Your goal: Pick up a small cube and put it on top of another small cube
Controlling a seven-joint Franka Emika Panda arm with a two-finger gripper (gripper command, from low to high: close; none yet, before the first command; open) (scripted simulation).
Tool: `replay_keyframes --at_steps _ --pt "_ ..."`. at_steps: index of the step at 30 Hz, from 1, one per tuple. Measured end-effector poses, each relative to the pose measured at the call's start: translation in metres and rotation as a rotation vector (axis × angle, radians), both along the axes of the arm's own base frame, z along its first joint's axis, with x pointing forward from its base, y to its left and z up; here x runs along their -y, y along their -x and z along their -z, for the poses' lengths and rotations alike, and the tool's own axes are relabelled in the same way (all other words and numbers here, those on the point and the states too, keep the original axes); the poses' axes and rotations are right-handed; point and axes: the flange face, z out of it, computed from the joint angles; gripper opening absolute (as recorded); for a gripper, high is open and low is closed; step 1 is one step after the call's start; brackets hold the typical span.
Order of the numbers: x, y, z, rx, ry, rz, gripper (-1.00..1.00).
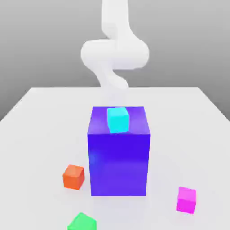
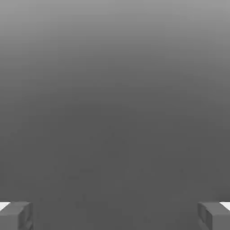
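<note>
I see a cyan cube (image 1: 118, 119) resting on top of a tall blue block (image 1: 119, 159) at the centre of the white bench (image 1: 36, 121). An orange cube (image 1: 73, 176), a green cube (image 1: 82, 222) and a magenta cube (image 1: 186, 199) lie near its base. My pincer (image 2: 115, 214) is spread wide, holding nothing
</note>
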Motion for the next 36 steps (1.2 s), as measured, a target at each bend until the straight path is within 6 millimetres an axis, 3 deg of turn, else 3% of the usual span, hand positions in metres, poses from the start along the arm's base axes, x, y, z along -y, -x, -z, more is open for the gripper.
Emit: replay_keyframes --at_steps 6,12,16,20,25,30,31,36 --pt "-0.047 -0.063 0.106 -0.162 0.104 -0.256 0.0" --pt "-0.1 -0.09 0.22 -0.308 0.21 -0.512 0.0" --pt "-0.133 -0.09 0.298 -0.401 0.282 -0.685 0.0" --pt "-0.169 -0.072 0.376 -0.489 0.361 -0.88 0.0" --pt "-0.185 -0.042 0.467 -0.598 0.448 -1.077 0.0" --pt "-0.187 -0.036 0.533 -0.615 0.462 -1.112 0.0" --pt "-0.187 -0.036 0.541 -0.616 0.462 -1.112 -1.0" --pt "-0.187 -0.036 0.541 -0.618 0.462 -1.112 -1.0"
